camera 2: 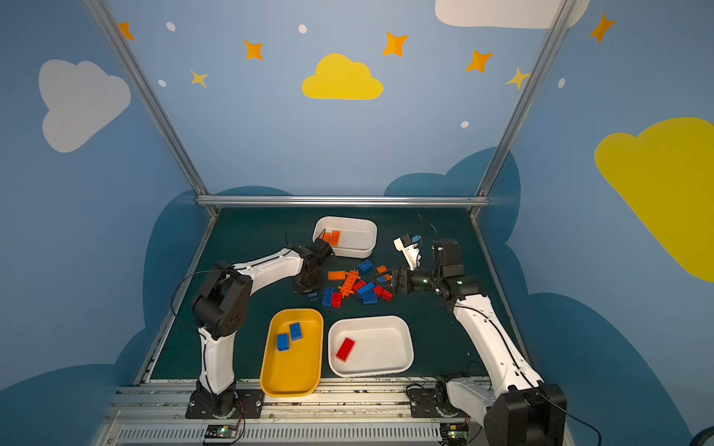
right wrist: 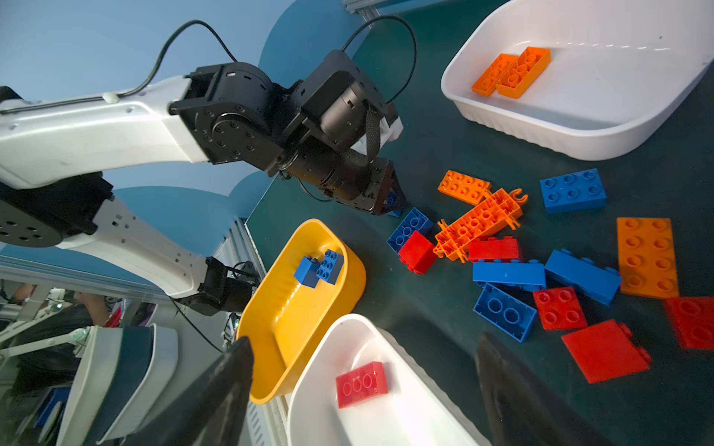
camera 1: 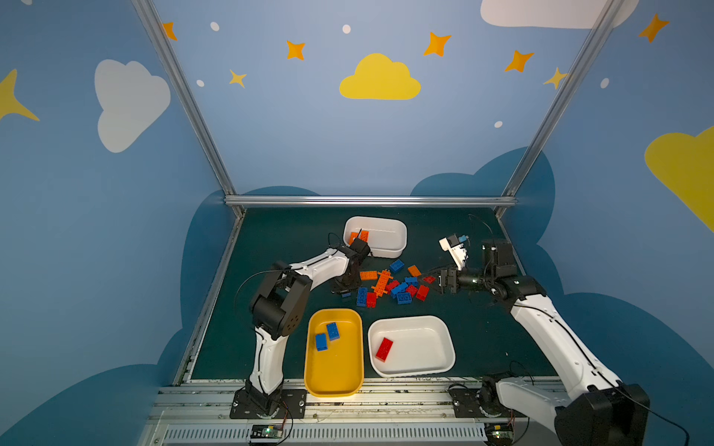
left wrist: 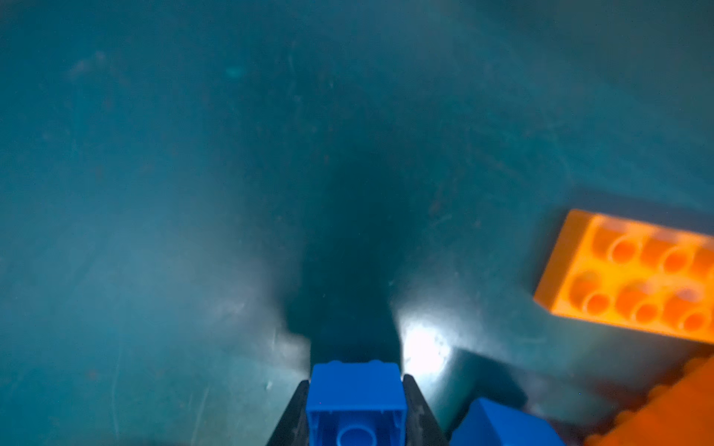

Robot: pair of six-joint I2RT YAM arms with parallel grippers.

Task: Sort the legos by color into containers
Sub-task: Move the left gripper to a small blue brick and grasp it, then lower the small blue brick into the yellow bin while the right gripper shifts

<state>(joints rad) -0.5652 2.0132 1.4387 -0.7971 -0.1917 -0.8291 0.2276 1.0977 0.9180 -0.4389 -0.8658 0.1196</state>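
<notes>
My left gripper [camera 1: 345, 292] is shut on a small blue brick [left wrist: 355, 401], low over the green mat at the left edge of the pile; the right wrist view shows the left gripper [right wrist: 390, 200] too. Loose orange, blue and red legos [camera 1: 390, 285] lie mid-table around an orange cross-shaped piece [camera 1: 381, 282]. My right gripper [camera 1: 432, 283] stands open at the pile's right edge, holding nothing. The yellow tub [camera 1: 334, 370] holds two blue bricks [camera 1: 326, 336]. The wide white tub [camera 1: 421, 347] holds a red brick [camera 1: 384, 348]. The smaller white tub [camera 1: 386, 231] holds two orange bricks [camera 1: 359, 236].
Both near tubs sit at the table's front edge, by the metal rail [camera 1: 347, 390] that carries the arm bases. Aluminium frame posts [camera 1: 371, 200] and blue walls close in the back and sides. An orange brick [left wrist: 633, 278] lies close beside the left gripper.
</notes>
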